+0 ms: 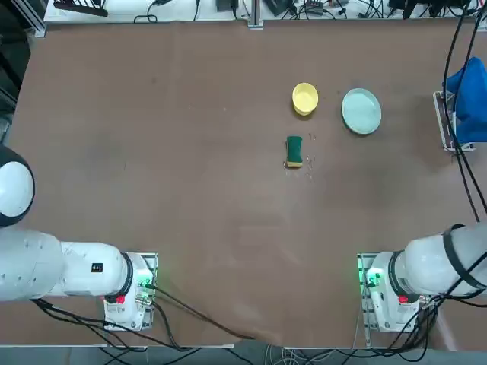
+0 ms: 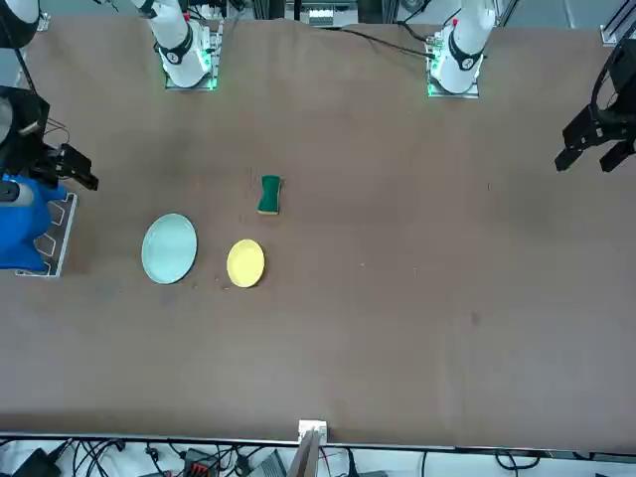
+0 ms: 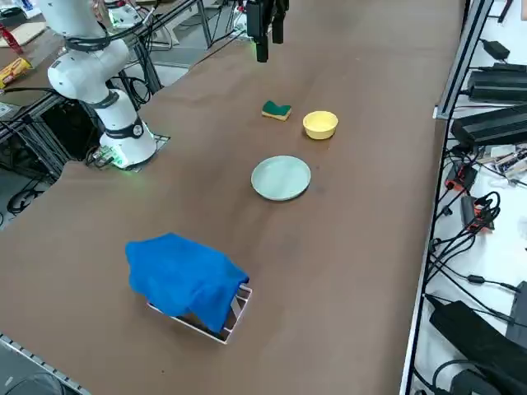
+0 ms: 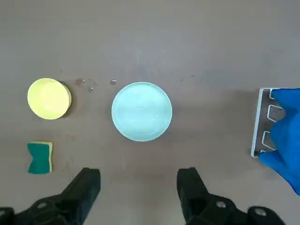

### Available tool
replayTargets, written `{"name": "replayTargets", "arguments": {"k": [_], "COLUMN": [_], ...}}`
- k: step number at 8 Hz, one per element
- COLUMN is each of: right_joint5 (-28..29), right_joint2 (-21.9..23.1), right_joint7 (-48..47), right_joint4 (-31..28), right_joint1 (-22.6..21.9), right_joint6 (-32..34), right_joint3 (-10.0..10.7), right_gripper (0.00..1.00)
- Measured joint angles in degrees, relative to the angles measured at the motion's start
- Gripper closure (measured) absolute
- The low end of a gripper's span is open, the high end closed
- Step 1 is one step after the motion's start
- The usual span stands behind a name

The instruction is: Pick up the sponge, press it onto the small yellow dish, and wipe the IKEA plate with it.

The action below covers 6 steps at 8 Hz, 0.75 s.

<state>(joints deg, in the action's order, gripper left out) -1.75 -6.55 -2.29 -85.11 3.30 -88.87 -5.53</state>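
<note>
The sponge (image 1: 294,150) (image 4: 40,157), dark green over yellow foam, lies flat on the brown table near its middle. Just beyond it sits the small yellow dish (image 1: 305,99) (image 4: 48,98). The pale green IKEA plate (image 1: 361,111) (image 4: 141,111) rests to the dish's right, a small gap between them. My right gripper (image 4: 138,175) hangs high above the table, over the stretch near the plate on the robot's side. Its fingers stand wide open with nothing between them. It touches none of the three things.
A blue cloth (image 1: 469,95) (image 3: 184,279) is draped over a white rack at the table's right edge, to the right of the plate. A few small specks (image 4: 90,85) dot the table between the dish and the plate. Cables (image 1: 455,68) hang above the right edge.
</note>
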Motion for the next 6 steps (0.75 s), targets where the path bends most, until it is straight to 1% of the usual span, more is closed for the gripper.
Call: {"name": "replayTargets", "arguments": {"k": [6], "right_joint5": [0.67], "right_joint2": [0.0], "right_joint7": [0.0], "right_joint4": [0.0], "right_joint1": [0.82], "right_joint6": [1.04], "right_joint3": [-0.06], "right_gripper": [0.0]}}
